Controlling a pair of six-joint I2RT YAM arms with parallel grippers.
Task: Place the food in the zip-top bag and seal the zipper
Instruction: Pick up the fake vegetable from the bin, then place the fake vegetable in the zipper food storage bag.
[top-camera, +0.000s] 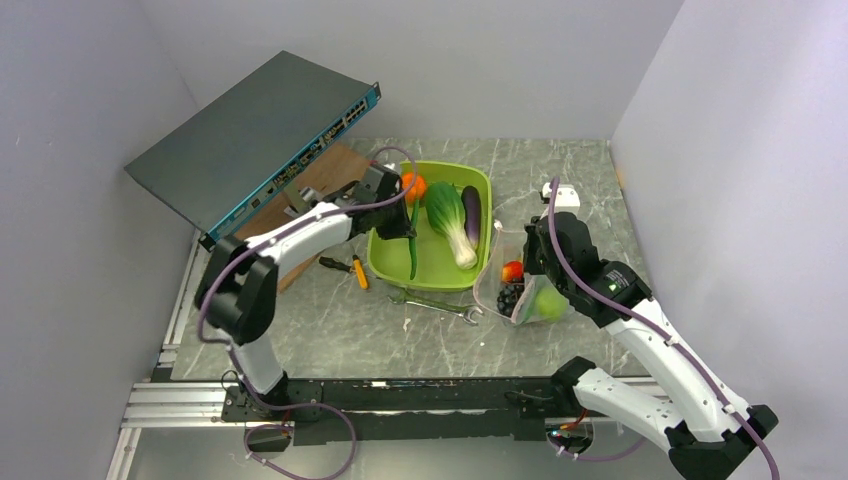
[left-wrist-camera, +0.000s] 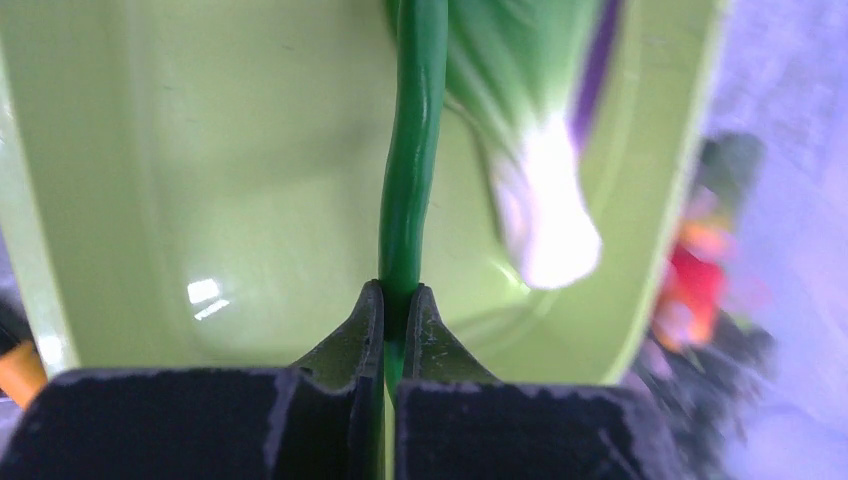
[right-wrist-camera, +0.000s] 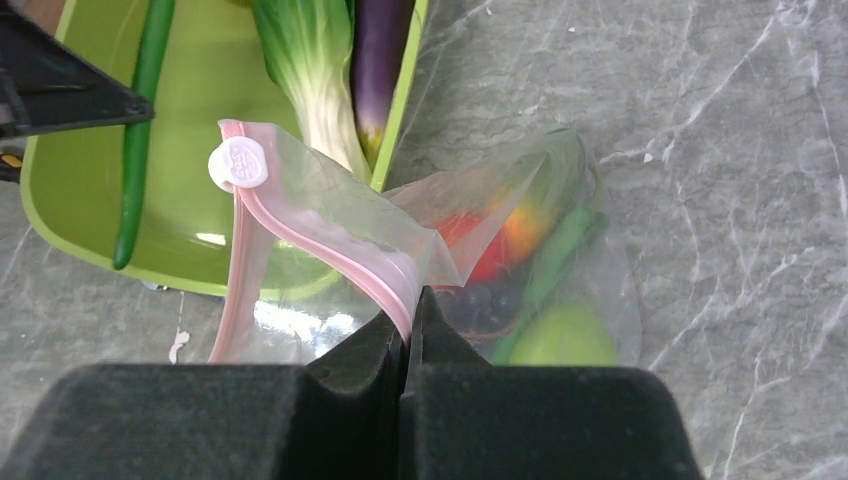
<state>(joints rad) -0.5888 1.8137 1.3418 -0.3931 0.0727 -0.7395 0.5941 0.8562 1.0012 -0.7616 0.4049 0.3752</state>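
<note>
My left gripper (top-camera: 408, 222) is shut on the long dark-green cucumber (left-wrist-camera: 410, 180) over the lime-green tub (top-camera: 435, 262). Bok choy (top-camera: 447, 215), the purple eggplant (top-camera: 471, 212) and the orange (top-camera: 413, 185) lie in the tub. My right gripper (right-wrist-camera: 412, 310) is shut on the pale pink zipper (right-wrist-camera: 330, 250) of the clear zip-top bag (right-wrist-camera: 600, 270), which lies right of the tub with its mouth open. The bag holds the red tomato (right-wrist-camera: 490, 250), the dark grapes (right-wrist-camera: 480, 305) and the round green fruit (right-wrist-camera: 562, 335). A white slider (right-wrist-camera: 238, 163) sits at the strip's far end.
A silver wrench (top-camera: 435, 303) lies on the table in front of the tub, and an orange-handled tool lies left of the tub. A tilted network switch (top-camera: 260, 130) leans over a wooden board (top-camera: 325, 170) at the back left. White walls close in both sides.
</note>
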